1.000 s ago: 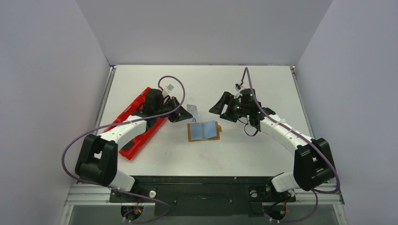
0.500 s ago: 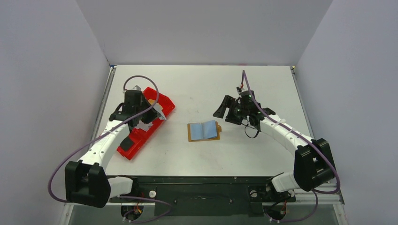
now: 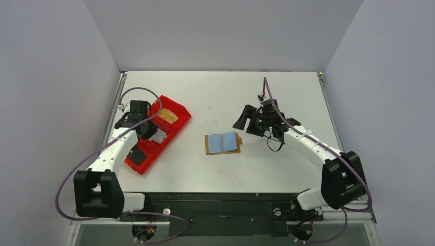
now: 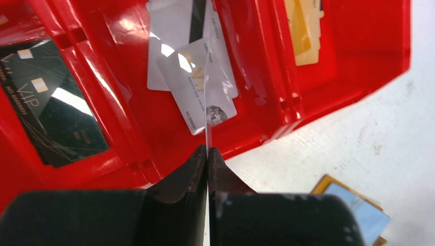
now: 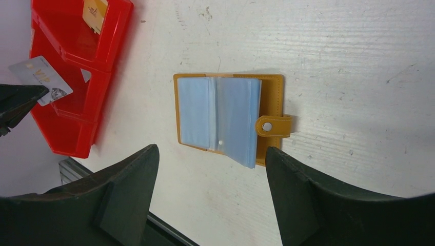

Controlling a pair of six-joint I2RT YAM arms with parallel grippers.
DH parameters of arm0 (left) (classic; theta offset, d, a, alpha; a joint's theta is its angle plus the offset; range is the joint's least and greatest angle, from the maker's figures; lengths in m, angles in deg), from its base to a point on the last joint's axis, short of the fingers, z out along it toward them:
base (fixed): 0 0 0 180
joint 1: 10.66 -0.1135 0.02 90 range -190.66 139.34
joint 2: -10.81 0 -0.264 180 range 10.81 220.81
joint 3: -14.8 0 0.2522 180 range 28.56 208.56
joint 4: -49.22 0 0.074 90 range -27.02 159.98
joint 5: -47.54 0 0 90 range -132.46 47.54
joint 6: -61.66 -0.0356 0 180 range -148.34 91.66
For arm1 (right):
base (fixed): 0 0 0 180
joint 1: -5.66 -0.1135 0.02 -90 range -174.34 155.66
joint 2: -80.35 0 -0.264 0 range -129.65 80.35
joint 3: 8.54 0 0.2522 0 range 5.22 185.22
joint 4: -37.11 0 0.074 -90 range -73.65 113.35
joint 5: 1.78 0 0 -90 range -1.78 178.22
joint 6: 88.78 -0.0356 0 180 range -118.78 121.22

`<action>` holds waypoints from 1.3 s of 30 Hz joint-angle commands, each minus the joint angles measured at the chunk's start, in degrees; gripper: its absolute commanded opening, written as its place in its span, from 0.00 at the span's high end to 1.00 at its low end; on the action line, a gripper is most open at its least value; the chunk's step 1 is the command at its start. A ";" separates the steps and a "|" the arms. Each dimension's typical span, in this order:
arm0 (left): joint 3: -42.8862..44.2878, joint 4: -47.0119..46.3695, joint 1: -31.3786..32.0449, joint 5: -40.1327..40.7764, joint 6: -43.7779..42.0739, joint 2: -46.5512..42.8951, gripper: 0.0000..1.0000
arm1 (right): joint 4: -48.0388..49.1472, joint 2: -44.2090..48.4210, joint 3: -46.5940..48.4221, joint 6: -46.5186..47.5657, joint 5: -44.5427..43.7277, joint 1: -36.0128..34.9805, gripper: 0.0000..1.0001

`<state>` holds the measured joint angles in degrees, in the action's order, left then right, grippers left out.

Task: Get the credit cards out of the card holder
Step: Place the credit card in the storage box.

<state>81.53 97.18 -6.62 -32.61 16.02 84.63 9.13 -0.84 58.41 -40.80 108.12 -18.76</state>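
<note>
The tan card holder (image 3: 222, 143) lies open on the table's middle, showing pale blue sleeves; it also shows in the right wrist view (image 5: 228, 118) and the left wrist view (image 4: 354, 210). My left gripper (image 4: 207, 151) is shut on a pale grey credit card (image 4: 206, 102), seen edge-on, held over the middle compartment of the red tray (image 4: 256, 61). The held card shows flat in the right wrist view (image 5: 41, 79). From above, my left gripper (image 3: 151, 131) is over the tray. My right gripper (image 5: 210, 151) is open and empty, above the holder's right side (image 3: 242, 119).
The red tray (image 3: 179, 110) sits at the table's left. It holds a black card (image 4: 54, 113), two pale cards (image 4: 174, 46) in the middle compartment and a yellow card (image 4: 302, 31). Grey walls enclose the table on three sides.
My left arm has swung left from beside the card holder to above the red tray, carrying the pale card. The right arm has barely moved.
</note>
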 commanded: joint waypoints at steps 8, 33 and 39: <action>3.65 0.41 -0.34 9.98 0.47 6.38 1.00 | 0.77 0.55 -0.11 1.67 -0.93 -0.27 0.28; 4.55 -2.17 -0.24 3.46 -3.37 3.21 0.53 | 1.18 -0.19 0.28 1.86 -0.41 -0.53 0.28; 5.68 -3.17 1.24 -0.83 -5.44 1.58 0.49 | 0.88 -0.32 0.42 1.86 -1.27 -1.04 0.28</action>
<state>83.93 96.61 -6.47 -29.84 12.92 88.69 9.13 -0.91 58.36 -39.70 108.12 -19.07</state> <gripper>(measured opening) 0.500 0.717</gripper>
